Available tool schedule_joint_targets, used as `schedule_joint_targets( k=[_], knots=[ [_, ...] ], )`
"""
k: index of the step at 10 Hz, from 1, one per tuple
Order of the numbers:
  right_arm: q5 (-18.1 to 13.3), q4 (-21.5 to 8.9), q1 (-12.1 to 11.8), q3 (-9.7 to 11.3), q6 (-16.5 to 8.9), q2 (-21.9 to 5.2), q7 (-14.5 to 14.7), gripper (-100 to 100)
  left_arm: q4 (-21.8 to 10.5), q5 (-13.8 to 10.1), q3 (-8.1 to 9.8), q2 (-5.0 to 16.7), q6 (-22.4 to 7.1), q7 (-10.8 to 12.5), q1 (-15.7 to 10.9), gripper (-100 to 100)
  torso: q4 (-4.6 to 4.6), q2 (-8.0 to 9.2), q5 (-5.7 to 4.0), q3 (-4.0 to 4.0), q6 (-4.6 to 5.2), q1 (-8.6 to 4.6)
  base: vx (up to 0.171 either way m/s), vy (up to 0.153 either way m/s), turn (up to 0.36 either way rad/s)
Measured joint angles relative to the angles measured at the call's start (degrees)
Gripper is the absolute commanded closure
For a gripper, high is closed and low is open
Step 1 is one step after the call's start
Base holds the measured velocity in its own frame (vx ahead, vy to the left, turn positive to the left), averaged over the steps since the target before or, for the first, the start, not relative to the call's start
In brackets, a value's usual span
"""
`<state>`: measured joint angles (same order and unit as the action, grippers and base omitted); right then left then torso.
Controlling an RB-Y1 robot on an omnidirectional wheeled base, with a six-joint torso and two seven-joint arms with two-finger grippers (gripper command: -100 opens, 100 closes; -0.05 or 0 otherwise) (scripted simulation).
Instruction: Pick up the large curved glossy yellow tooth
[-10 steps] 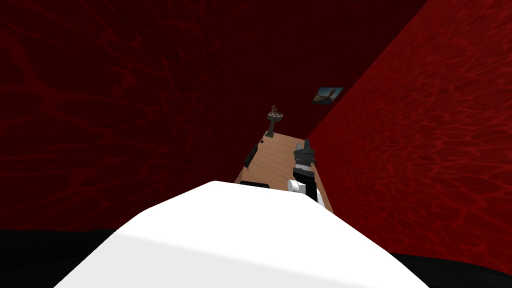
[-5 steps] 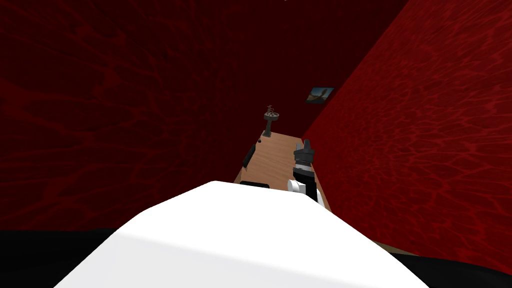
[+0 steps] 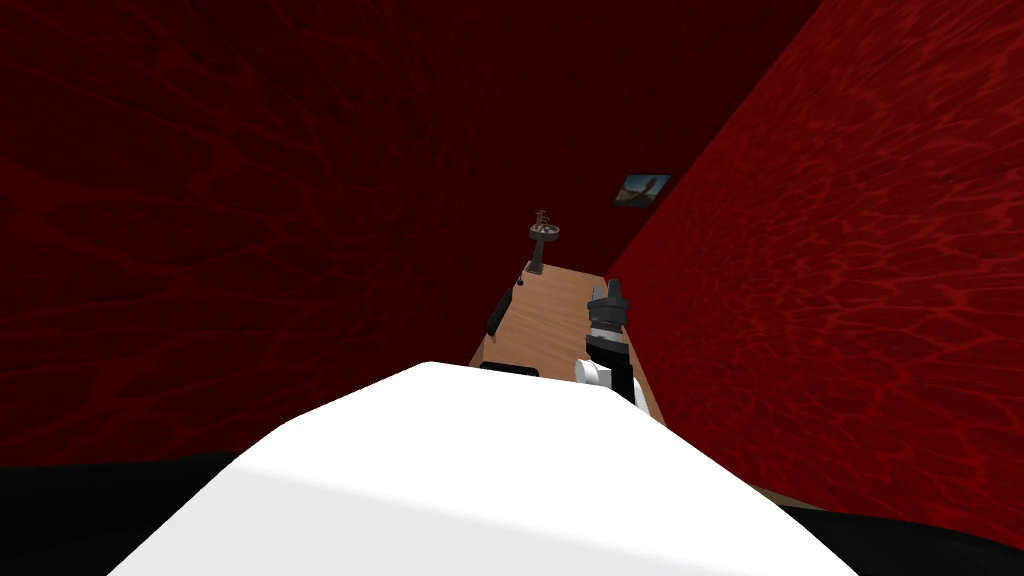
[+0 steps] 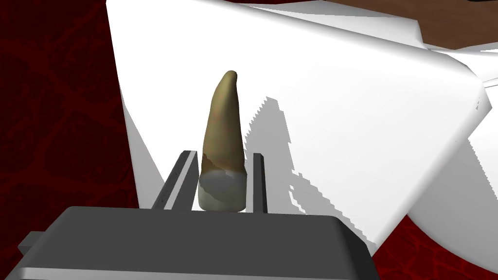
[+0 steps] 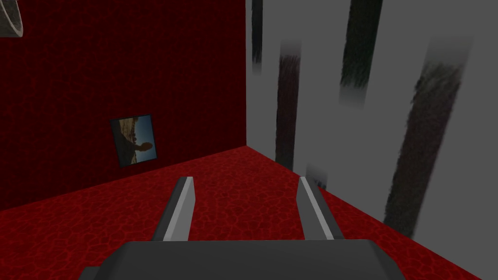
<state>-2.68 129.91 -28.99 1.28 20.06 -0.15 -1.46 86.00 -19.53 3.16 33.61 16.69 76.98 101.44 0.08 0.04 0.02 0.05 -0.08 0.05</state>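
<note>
In the head view, the right gripper (image 3: pixel 608 292) hangs over the right side of a wooden table (image 3: pixel 545 325). In the left wrist view, the left gripper (image 4: pixel 222 155) clamps the tooth (image 4: pixel 222 126) by its pale base between 2 fingers (image 4: pixel 181 177), its brownish-yellow tip pointing away. In the right wrist view, the right gripper's 2 blades stand wide apart.

Domestic interior: a room of a house with dark red patterned walls (image 3: pixel 850 300). A long wooden table (image 3: pixel 550 320) runs beside one wall, with a small dark pedestal ornament (image 3: pixel 543 240) at its far end. A framed picture (image 3: pixel 641 189) hangs on the wall beyond.
</note>
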Motion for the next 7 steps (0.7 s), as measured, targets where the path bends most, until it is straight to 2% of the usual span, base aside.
schedule_joint_targets(
  k=[2, 3, 4, 6, 7],
  knots=[
    [0.0, 0.0, 0.0, 0.0, 0.0, 0.0, 0.0, 0, 0.0, 0.0, 0.02, 0.0, 0.0, 0.0, 0.0, 100, 0.0, 0.02, 0.0, 0.01, -0.01, -0.02, 0.0, 0.0, 0.0],
    [0.0, 0.0, 0.0, 0.0, 0.0, 0.0, 0.0, 0, 0.0, 0.0, 0.02, 0.0, 0.0, 0.0, 0.0, 0, 0.0, 0.02, 0.0, 0.01, -0.01, -0.02, 0.0, 0.0, 0.0],
    [0.0, 0.0, 0.0, 0.0, 0.0, 0.0, 0.0, 0, 0.0, 0.0, 0.02, 0.0, 0.0, 0.0, 0.0, 100, 0.0, 0.02, 0.0, 0.01, -0.01, -0.02, -0.008, -0.043, -0.023],
    [0.0, 0.0, 0.0, 0.0, 0.0, 0.0, 0.0, 0, 1.5, -0.1, 0.66, 0.6, 0.4, 0.9, 2.1, 100, -0.01, 0.04, -0.07, 0.01, -0.04, -0.31, -0.01, -0.049, -0.01],
    [0.0, 0.0, 0.0, 0.0, 0.0, 0.0, 0.0, 0, 1.6, -0.1, 0.69, 0.6, 0.4, 0.9, 2.2, 0, 0.0, 0.04, -0.05, 0.02, -0.04, -0.21, -0.001, -0.006, 0.003]
  ],
)
